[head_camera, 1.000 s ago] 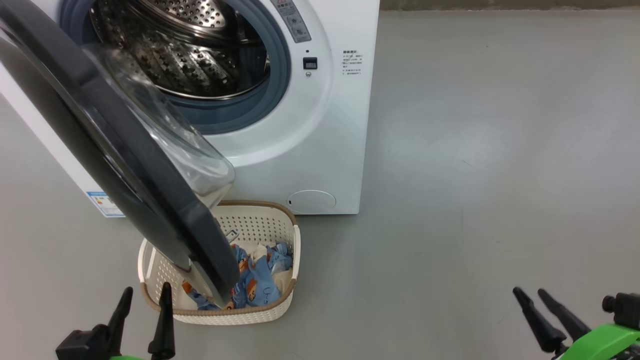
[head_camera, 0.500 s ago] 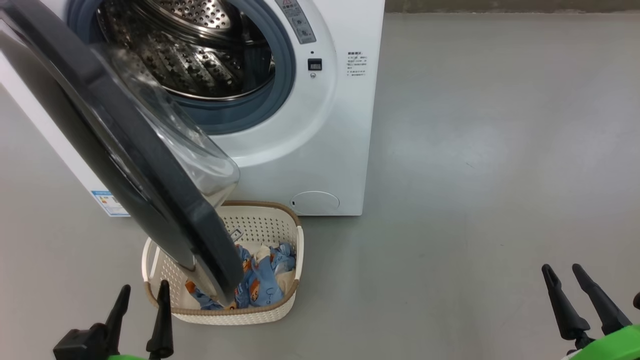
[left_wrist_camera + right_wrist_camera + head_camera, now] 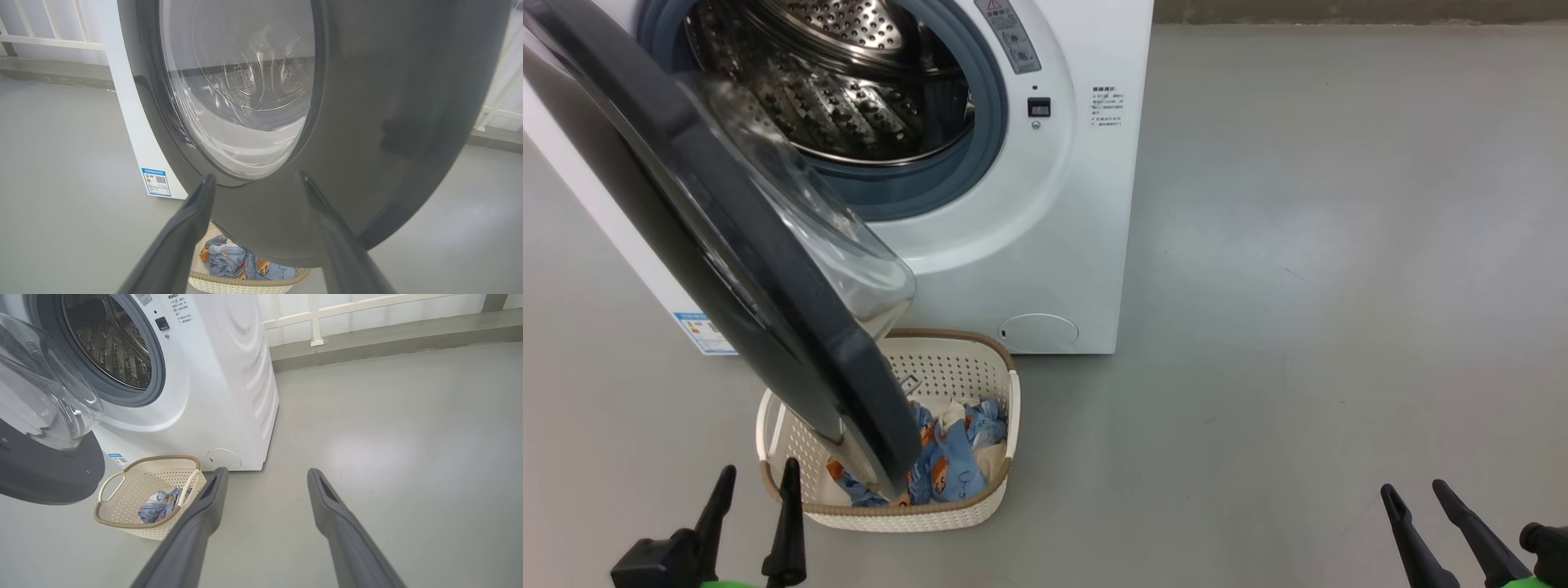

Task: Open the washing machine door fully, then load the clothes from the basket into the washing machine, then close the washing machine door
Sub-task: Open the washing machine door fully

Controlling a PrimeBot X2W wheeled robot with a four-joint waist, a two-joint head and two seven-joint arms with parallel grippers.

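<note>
- The washing machine door [image 3: 727, 245] stands swung out from the washing machine [image 3: 1054, 245]; its lower edge overhangs the basket [image 3: 931, 516];
- the clothes [image 3: 960, 461] lie in the basket, on the floor just before the machine;
- left gripper [image 3: 759, 469]: fingers spread, empty, near the door's outer face;
- right gripper [image 3: 1413, 487]: fingers spread, empty, well apart over the floor.

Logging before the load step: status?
Left gripper open, empty; right gripper open, empty. Door swung out, clothes in the basket. Door's lower edge hangs over part of the basket.
</note>
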